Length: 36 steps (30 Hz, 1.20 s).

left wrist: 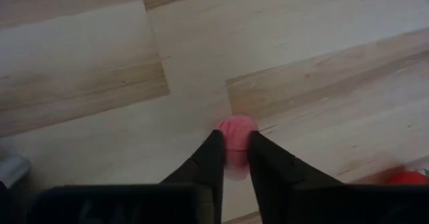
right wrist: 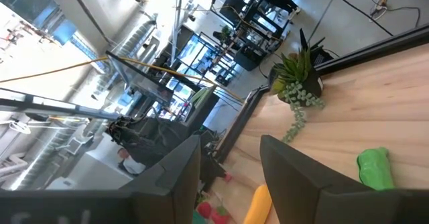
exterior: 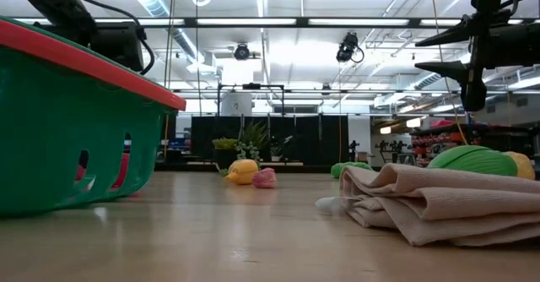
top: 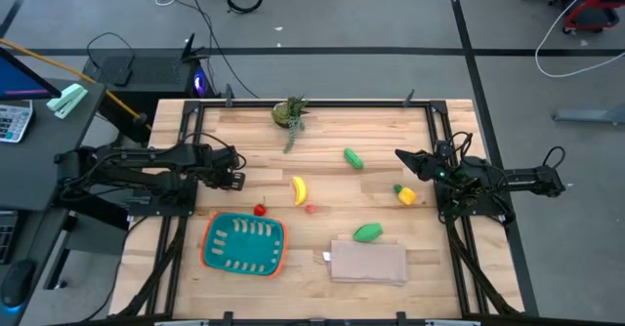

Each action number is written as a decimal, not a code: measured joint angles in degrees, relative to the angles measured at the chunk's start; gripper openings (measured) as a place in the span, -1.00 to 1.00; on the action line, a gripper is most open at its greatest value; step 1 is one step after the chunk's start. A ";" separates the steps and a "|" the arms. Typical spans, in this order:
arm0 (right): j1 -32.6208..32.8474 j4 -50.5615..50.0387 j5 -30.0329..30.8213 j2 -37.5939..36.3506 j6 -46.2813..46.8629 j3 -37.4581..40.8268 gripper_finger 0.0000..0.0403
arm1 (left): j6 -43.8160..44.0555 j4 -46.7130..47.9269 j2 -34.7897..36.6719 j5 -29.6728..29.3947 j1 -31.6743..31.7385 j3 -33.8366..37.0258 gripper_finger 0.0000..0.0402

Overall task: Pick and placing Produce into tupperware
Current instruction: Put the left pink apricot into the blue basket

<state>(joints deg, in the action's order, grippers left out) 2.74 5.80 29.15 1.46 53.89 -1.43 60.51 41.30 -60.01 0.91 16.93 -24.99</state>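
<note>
Left claw (left wrist: 232,158) pinches a small pink-red piece (left wrist: 236,135) narrowly, above the bench (top: 322,131), beside the tray (top: 244,243), which holds no produce. Right claw (top: 408,160) hangs wide near the yellow piece (top: 405,195). Risk: tiny round piece could squirt out, or drop outside the rim.

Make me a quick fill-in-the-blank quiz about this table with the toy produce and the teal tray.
1. The tupperware holds ___ produce.
2. The left gripper has its fingers pinching a tiny piece coloured ___.
3. The right gripper has its fingers ___.
4. The toy vegetable nearest the folded cloth is coloured ___.
Missing words: no; pink; open; green.
</note>
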 joint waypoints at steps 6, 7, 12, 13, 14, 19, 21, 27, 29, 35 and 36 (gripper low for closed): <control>0.00 -0.02 0.00 0.02 0.00 0.00 -0.18 | -2.71 -0.04 0.00 0.02 0.00 0.00 -0.87; 0.00 0.00 0.00 0.02 0.00 0.00 -0.18 | -2.96 -0.06 0.00 0.00 -0.02 0.00 -0.88; 0.00 -0.02 0.00 0.00 0.00 0.00 -0.18 | -5.09 0.03 0.00 -0.23 -0.02 -1.89 -0.94; 0.00 -0.02 0.00 0.02 0.00 0.00 -0.18 | -5.53 -0.02 0.00 -0.62 -0.02 -2.91 -0.94; 0.00 -0.01 0.00 0.02 0.01 0.00 -0.18 | -6.09 0.34 0.00 -0.92 -0.02 -4.22 -0.94; 0.00 0.00 0.02 0.02 0.52 0.00 -0.18 | -11.01 7.54 0.00 -1.25 -0.04 -14.37 -0.94; 0.00 -0.01 0.02 0.01 0.52 0.00 -0.18 | -12.63 12.09 0.00 -1.29 -0.74 -19.68 -0.94; 0.00 0.00 0.02 0.02 0.57 0.00 -0.18 | -16.79 18.08 0.02 0.01 -7.42 -35.21 -0.94; 0.00 0.00 0.04 0.01 0.57 0.00 -0.18 | -17.53 18.00 0.02 0.71 -11.04 -38.27 -0.93; 0.00 0.00 1.36 0.00 1.15 0.00 -0.18 | -13.54 18.24 -1.45 1.09 -24.27 -39.83 -0.94; 0.00 0.00 1.56 0.01 1.45 0.00 -0.18 | -12.95 17.77 -2.30 1.12 -26.64 -39.40 -0.94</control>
<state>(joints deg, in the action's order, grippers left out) 2.74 5.80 30.71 1.46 55.34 -1.43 47.55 59.07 -62.31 2.02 -9.71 -64.40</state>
